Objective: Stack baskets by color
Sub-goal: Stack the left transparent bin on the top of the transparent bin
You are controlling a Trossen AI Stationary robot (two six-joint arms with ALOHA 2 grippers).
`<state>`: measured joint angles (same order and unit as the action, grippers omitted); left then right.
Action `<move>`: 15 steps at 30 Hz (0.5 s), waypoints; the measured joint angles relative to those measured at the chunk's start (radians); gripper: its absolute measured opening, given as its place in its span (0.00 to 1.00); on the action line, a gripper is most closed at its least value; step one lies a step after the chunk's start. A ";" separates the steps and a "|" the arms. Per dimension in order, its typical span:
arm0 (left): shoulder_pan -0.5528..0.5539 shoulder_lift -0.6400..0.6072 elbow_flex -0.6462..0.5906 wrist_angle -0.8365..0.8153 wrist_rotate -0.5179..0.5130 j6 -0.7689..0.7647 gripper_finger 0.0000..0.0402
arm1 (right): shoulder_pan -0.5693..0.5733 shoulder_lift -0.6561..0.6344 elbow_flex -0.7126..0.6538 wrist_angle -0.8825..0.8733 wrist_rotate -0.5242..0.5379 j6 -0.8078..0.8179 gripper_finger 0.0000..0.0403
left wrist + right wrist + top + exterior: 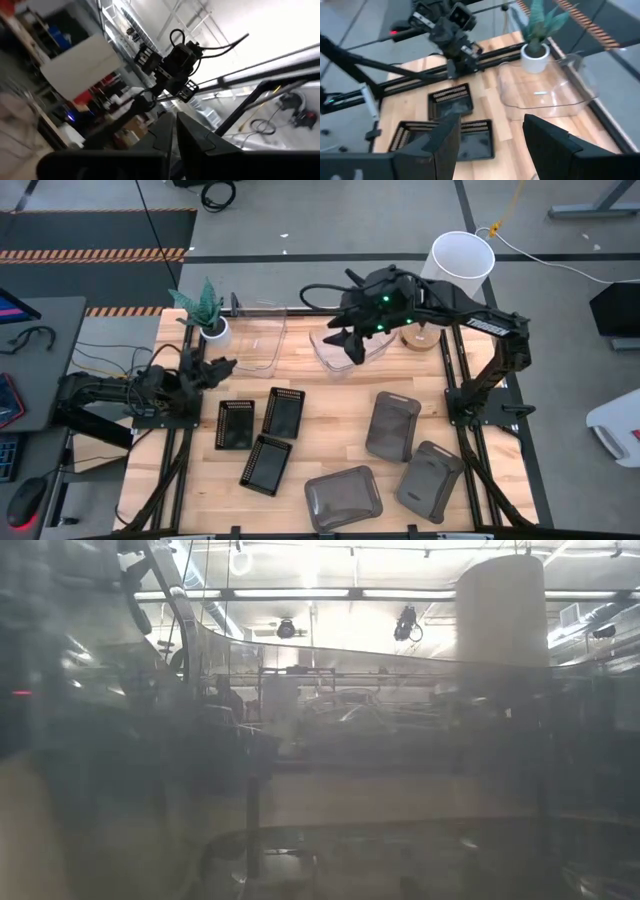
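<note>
Three black perforated baskets (235,425) (284,412) (266,465) lie flat on the wooden table, left of centre. Three smoky grey baskets (392,425) (343,498) (430,480) lie at the near right. One clear basket (258,338) sits by the far edge beside the plant, and another clear basket (352,355) sits at far centre. My right gripper (348,342) hangs open above that second one, and in its wrist view nothing is between its fingers (491,125). My left gripper (226,366) stays at the table's left, shut (175,120) and tipped upward.
A small potted plant (205,312) stands at the far left corner. A tall white cylinder (462,255) stands at the table's far right, on a round wooden base. A translucent basket wall (320,770) fills the low view. Bare wood lies at mid-table.
</note>
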<state>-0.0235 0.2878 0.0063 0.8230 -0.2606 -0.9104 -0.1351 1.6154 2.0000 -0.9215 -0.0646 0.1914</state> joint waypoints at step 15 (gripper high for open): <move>0.000 0.000 0.021 -0.095 0.027 -0.150 0.05 | 0.026 0.026 -0.058 0.064 0.057 0.112 0.54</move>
<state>-0.0235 0.2883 0.0277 0.7285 -0.2340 -1.0607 -0.1092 1.6417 1.9420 -0.8578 -0.0078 0.3031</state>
